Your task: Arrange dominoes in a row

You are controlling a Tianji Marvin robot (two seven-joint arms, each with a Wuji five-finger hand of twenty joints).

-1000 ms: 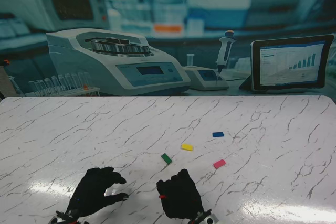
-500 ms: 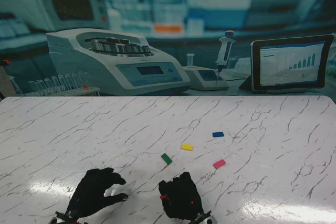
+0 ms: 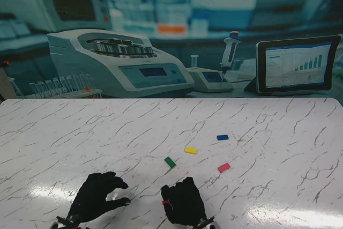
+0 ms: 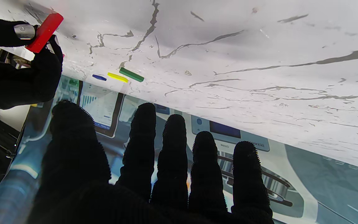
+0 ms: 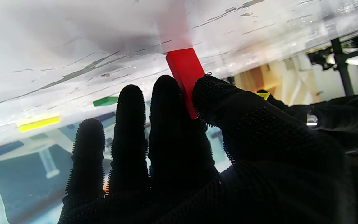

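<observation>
No row existed yet: the right hand pinched a red domino, the left hand hung spread and empty, and four dominoes lay scattered farther away.

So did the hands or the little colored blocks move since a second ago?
Barely. The right hand, pinching a red domino, hardly moved. The left hand stayed open and still. The green, yellow, blue and pink dominoes didn't move.
</observation>
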